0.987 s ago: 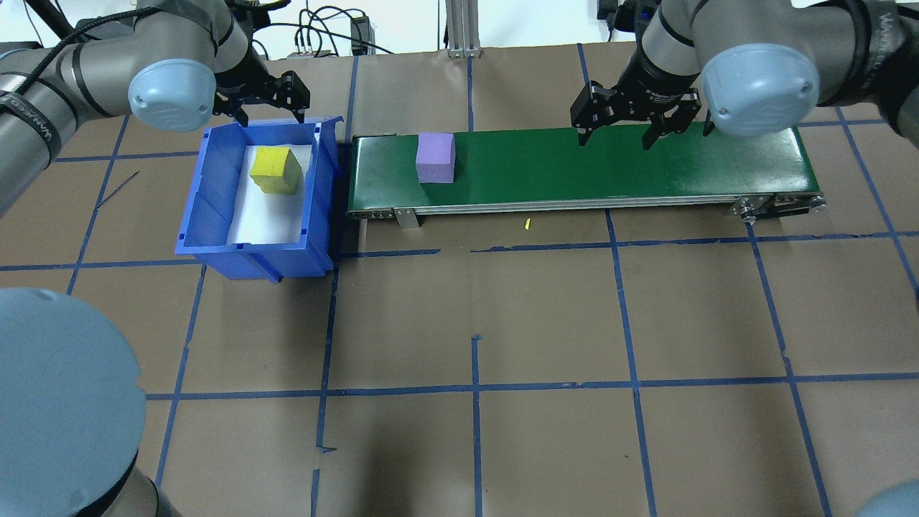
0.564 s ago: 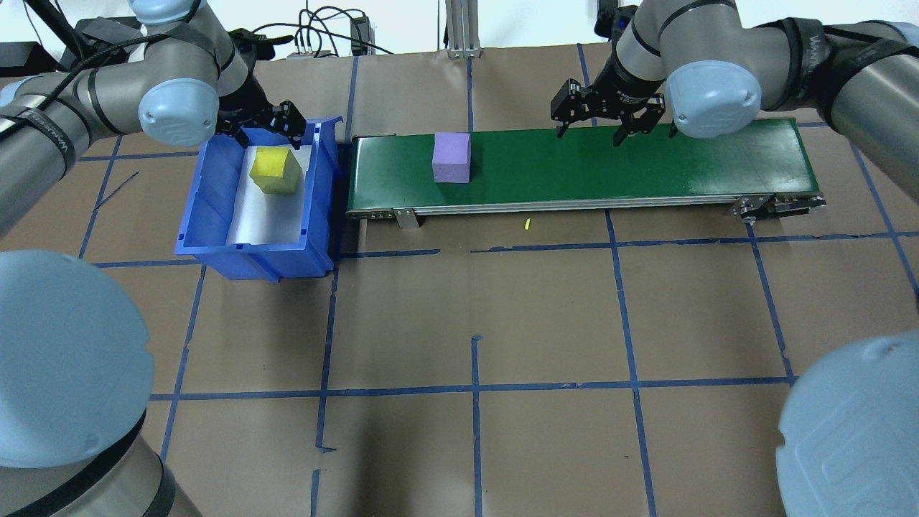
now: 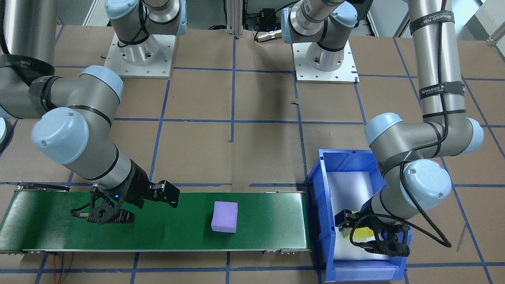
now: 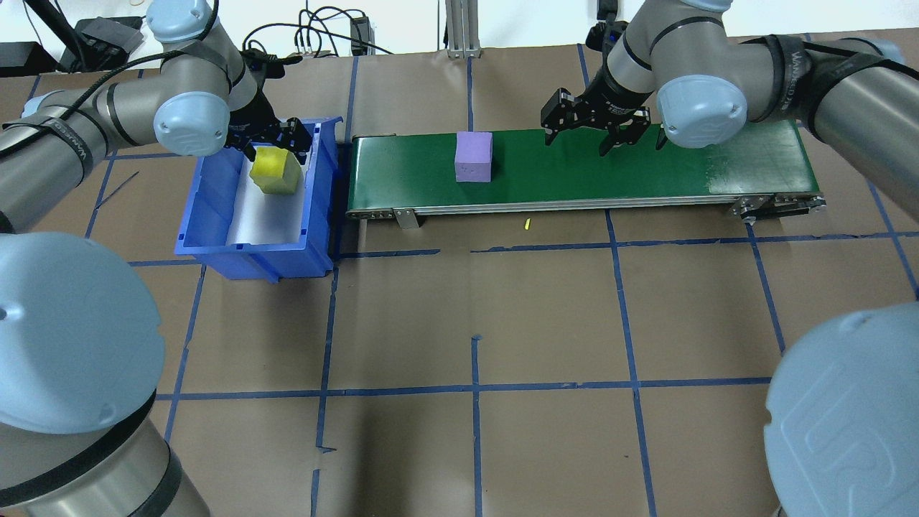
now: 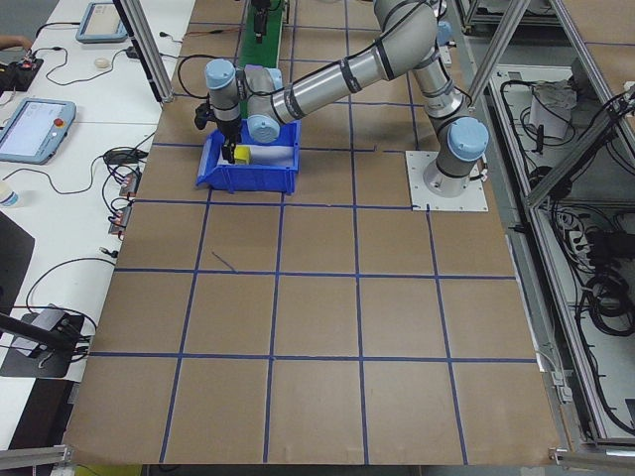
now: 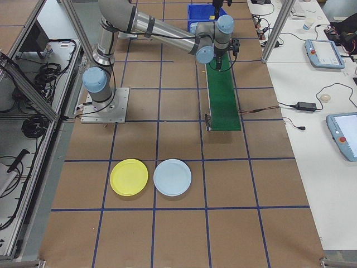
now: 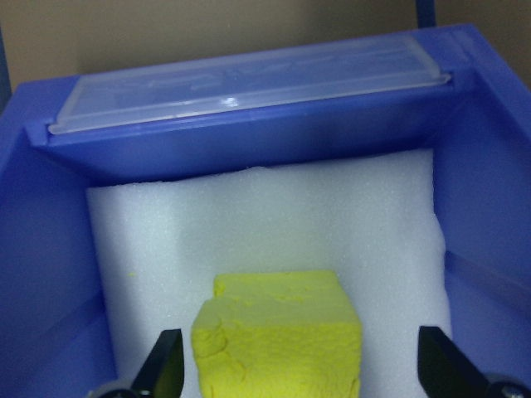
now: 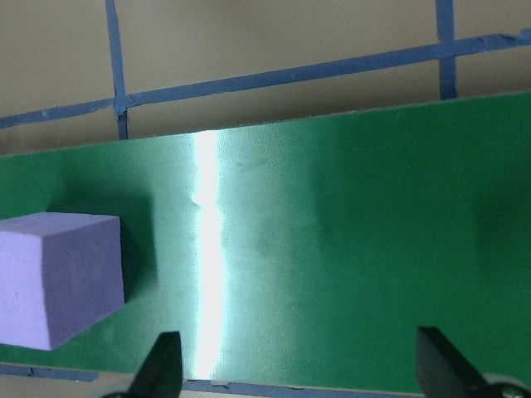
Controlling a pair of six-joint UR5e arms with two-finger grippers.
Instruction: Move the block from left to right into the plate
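Left pincer (image 4: 271, 140) spread astride yellow block (image 4: 275, 170), block upright

A yellow foam block (image 4: 275, 171) is sitting in a blue plastic bin (image 4: 208, 215), a purple foam block (image 4: 474, 156) riding a green conveyor belt (image 4: 646, 172).

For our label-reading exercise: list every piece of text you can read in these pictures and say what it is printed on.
"WANJEED", then blurred characters: black strap on the left arm.
"WANJEED", partly legible: strap on the left arm, overhead view.
Strap lettering on the right arm: too blurred to read.
Screens in the side views: too small.

Two blocks (image 4: 473, 156) (image 4: 275, 170), two plates (image 6: 129, 177) (image 6: 172, 177)
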